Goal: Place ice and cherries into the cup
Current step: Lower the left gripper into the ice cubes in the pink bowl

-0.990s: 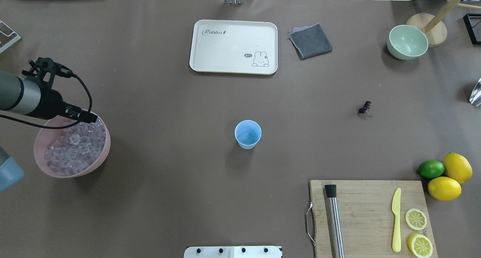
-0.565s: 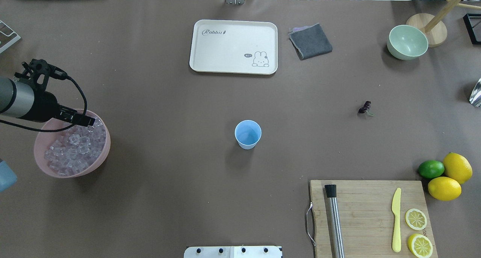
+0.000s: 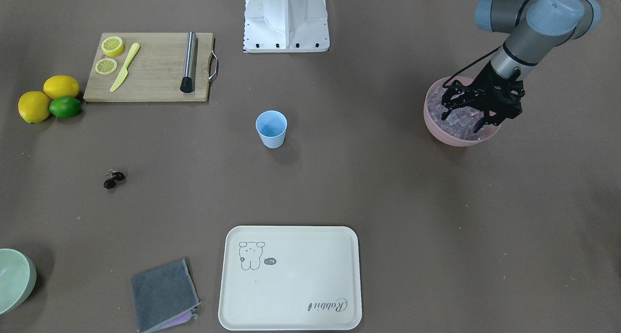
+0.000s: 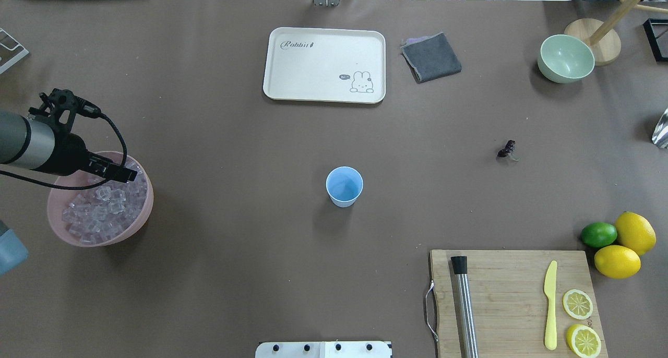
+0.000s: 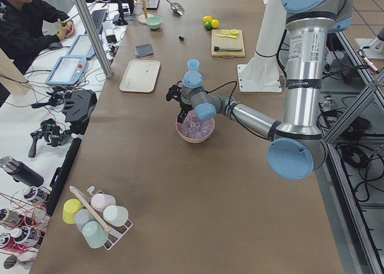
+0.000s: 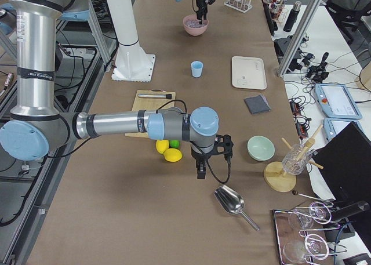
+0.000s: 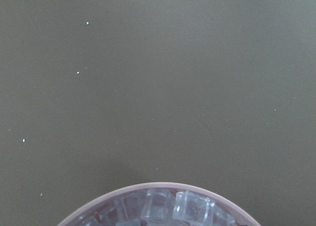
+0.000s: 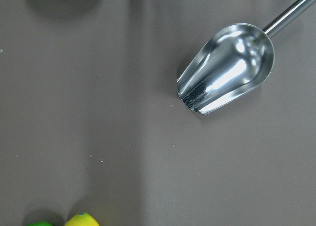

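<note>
The light blue cup (image 4: 344,186) stands upright and empty mid-table, also in the front view (image 3: 271,128). The ice (image 4: 99,212) fills a pink bowl (image 4: 142,212) at the left. My left gripper (image 3: 462,121) is open, fingers spread, tips above the cubes at the bowl's far side; it also shows in the overhead view (image 4: 124,174). The left wrist view shows the bowl's rim and ice (image 7: 190,208). The cherries (image 4: 507,150) lie on the table to the right. My right gripper (image 6: 200,171) shows only in the right side view; it is open.
A cream tray (image 4: 323,66), grey cloth (image 4: 431,57) and green bowl (image 4: 566,58) lie at the far side. A cutting board (image 4: 511,295) with muddler, knife and lemon slices is front right, beside lemons and a lime (image 4: 599,235). A metal scoop (image 8: 224,67) lies under my right wrist.
My left gripper drew back a little to the left, then shifted right and opened wider above the ice in the pink bowl. Nothing else has moved.
</note>
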Robot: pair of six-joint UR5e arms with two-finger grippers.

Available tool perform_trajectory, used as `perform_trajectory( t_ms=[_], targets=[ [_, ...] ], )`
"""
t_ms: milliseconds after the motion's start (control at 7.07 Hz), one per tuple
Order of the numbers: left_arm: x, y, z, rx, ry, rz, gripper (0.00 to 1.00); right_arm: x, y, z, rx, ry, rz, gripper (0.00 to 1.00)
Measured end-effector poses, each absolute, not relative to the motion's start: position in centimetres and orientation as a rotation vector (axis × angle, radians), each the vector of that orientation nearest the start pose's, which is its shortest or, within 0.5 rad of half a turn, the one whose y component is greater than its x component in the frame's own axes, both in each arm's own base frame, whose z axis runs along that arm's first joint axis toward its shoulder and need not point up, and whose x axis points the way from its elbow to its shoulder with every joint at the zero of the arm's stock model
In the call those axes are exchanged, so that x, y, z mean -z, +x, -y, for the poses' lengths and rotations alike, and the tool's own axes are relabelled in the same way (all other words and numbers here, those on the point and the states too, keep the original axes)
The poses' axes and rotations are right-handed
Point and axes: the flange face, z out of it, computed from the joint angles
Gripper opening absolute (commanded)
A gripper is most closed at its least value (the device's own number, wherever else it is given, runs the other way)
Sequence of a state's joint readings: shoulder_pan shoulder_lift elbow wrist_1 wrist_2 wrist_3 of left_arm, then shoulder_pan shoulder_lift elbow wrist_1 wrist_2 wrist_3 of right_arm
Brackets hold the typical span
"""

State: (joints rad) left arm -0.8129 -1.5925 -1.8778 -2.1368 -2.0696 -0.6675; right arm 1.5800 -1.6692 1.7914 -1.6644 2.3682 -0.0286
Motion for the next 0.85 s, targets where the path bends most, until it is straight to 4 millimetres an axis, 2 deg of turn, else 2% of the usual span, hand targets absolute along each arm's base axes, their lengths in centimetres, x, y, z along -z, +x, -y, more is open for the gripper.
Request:
perform_trajectory(
  t_ms=[848],
  targets=[
    [-44.08,29.88,42.78,-0.321,0.353,-0.921,0.88,-60.97,6.68,44.44,0.024,0.032,0.796,1.00]
  ],
)
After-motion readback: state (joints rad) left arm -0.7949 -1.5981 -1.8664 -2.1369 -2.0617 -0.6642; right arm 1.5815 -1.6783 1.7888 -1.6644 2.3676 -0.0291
